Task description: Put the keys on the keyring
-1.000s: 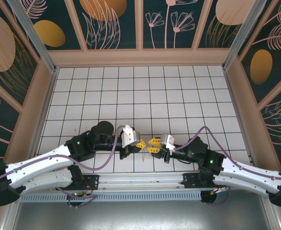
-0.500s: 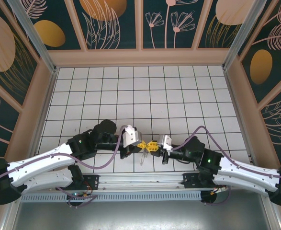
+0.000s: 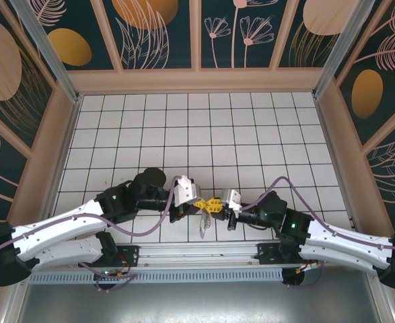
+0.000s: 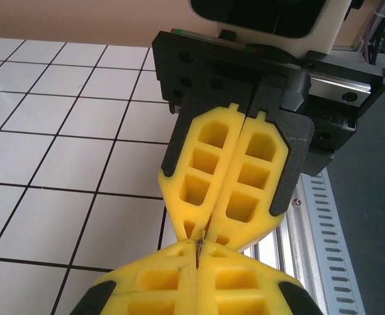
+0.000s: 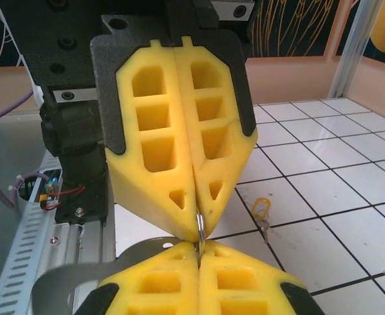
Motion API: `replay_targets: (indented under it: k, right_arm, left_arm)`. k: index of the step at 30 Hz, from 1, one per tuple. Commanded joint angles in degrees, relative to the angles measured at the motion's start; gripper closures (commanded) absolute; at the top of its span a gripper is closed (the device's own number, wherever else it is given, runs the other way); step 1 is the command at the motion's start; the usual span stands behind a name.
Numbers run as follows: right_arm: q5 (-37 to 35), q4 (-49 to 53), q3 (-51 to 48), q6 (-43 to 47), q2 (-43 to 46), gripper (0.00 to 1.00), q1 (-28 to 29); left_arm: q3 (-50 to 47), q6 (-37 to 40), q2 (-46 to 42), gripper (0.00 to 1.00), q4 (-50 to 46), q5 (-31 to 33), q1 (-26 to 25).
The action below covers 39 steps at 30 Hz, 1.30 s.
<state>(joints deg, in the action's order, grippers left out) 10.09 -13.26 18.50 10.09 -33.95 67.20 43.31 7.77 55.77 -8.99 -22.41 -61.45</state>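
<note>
While both arms met tip to tip near the table's (image 3: 251,134) front edge, items stood as follows.

- L gripper (image 3: 200,201): jaws shut, thin metal keyring (image 5: 199,226) pinched at the tips.
- R gripper (image 3: 216,204): jaws shut, tips against L's; appeared to nip the same ring edge, though the seam was too tight to be sure.
- Keyring's silvery metal piece: hung just below the pinch pt, over the white tiles.
- Brass-gold key (image 5: 261,209): lay flat on a tile, apart from both grippers.
</note>
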Motion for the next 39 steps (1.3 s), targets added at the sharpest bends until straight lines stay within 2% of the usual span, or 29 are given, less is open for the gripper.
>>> replay_targets:
  k: [1, 3, 5, 7, 12, 16, 22, 39]
  right_arm:
    - [-0.37, -5.12, 1.85, 0.11, 0.20, 1.00, 0.39]
    - [-0.01, -6.34, 1.15, -0.02, 1.02, 1.00, 0.40]
    - [0.80, -8.54, 0.15, -0.45, 2.58, 1.00, 0.40]
    - [1.95, -11.79, -1.46, -1.19, 4.66, 1.00, 0.45]
    - [5.06, -21.13, -6.02, -3.17, 8.97, 1.00, 0.30]
    - [6.38, -24.05, -6.59, -3.88, 8.08, 1.00, 0.30]
    - [7.75, -33.94, -9.72, -5.86, 6.46, 1.00, 0.22]
    - [7.94, -34.56, -8.78, -5.79, 3.37, 1.00, 0.21]
  left_arm:
    - [1.49, 0.04, 0.33, 1.00, 1.29, -0.37, -0.16]
    - [0.57, -0.84, -0.82, 0.98, 3.00, -0.27, -0.15]
    - [-0.94, -2.18, -2.88, 0.80, 5.37, 0.34, -0.16]
    - [-3.18, -4.27, -5.49, 0.74, 9.00, 0.62, -0.16]
    - [-7.61, -8.43, -10.13, 0.73, 16.84, -1.01, -0.16]
    - [-6.80, -9.13, -9.33, 0.73, 17.84, -4.35, -0.12]
    - [-6.61, -9.71, -8.84, 0.74, 20.36, -7.38, -0.15]
    - [-5.17, -9.27, -6.38, 0.71, 21.04, -10.25, -0.15]
